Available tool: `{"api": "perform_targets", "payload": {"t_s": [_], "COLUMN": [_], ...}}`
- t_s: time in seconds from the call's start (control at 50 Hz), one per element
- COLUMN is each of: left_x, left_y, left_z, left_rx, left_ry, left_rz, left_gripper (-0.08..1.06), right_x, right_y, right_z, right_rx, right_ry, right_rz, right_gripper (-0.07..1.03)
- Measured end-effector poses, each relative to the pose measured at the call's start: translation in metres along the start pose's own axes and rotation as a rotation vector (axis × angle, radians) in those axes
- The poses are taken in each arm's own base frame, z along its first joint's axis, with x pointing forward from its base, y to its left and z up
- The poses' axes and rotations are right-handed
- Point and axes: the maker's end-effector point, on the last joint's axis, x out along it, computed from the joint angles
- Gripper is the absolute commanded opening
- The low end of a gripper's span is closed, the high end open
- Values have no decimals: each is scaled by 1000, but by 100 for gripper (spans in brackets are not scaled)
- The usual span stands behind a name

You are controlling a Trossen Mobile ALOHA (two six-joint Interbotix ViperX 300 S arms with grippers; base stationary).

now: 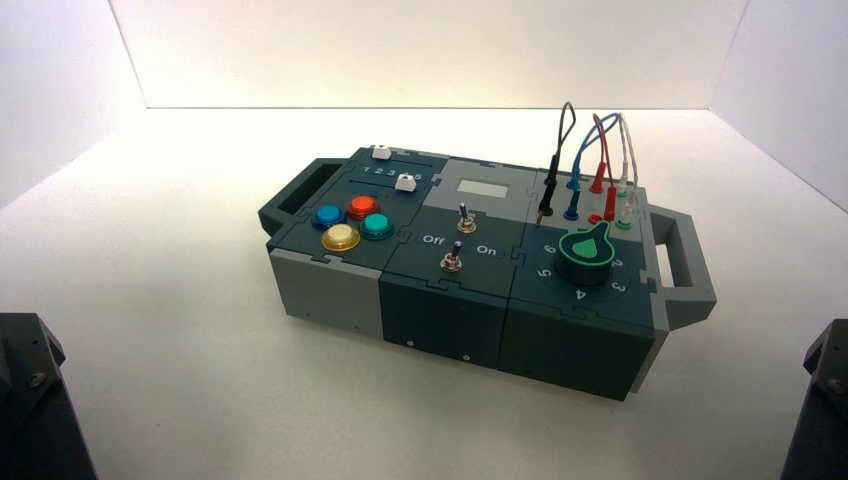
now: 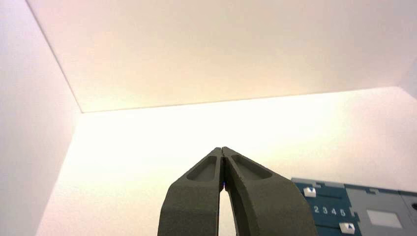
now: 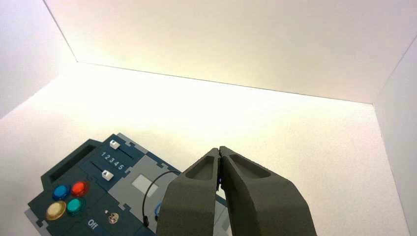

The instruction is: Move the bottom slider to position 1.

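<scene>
The bottom slider (image 1: 405, 183) is a small white knob on the box's back left part, just behind the coloured buttons. In the left wrist view the bottom slider (image 2: 347, 227) stands by the 5 end of the white number row. It also shows in the right wrist view (image 3: 106, 175). Position 1 (image 1: 368, 169) is the first numeral of that row, and it shows in the right wrist view too (image 3: 104, 155). My left gripper (image 2: 222, 150) is shut and empty, held back left of the box. My right gripper (image 3: 219, 150) is shut and empty, held back to the right.
A second white slider (image 1: 381, 153) sits behind the number row. Four round buttons (image 1: 350, 222), two silver toggle switches (image 1: 452, 262), a green dial (image 1: 586, 250) and plugged wires (image 1: 590, 170) fill the rest of the box. Handles (image 1: 685, 262) stick out at both ends. White walls surround the table.
</scene>
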Motion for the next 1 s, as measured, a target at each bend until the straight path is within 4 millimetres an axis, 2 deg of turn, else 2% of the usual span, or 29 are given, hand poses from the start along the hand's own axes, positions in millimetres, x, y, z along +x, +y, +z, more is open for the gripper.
{"api": "perform_targets", "payload": {"t_s": [0.16,0.42,0.46,0.48,0.66,0.86,1.0], "left_x": [21,65,65,73,102,119,127], "left_y": [-20,-94,-95,-105,-133,-161,-186], "left_z": [-19,-41,-42,-47,-68,-95,-122], "left_rx": [23,151,152,181,254,328,392], "left_ry": [114,366,369,409,550,686,783], "left_rz": [-77,-291,-292,-316,-363,-411,-454], "left_gripper": [-3,-3,-3,-3,-3,-3,-3], "right_x": [2,10,10,11,15,15,15], "right_y": [0,0,0,0,-1,-1,-1], "right_z": [0,-7,-6,-8,-11,-11,-11], "right_rx": [0,1,2,2,2,2,2], "right_ry": [5,49,49,57,78,80,78], "right_rz": [0,0,-2,-2,-3,-4,-3], "right_gripper": [-2,-2,-2,-2,-2,-2,-2]}}
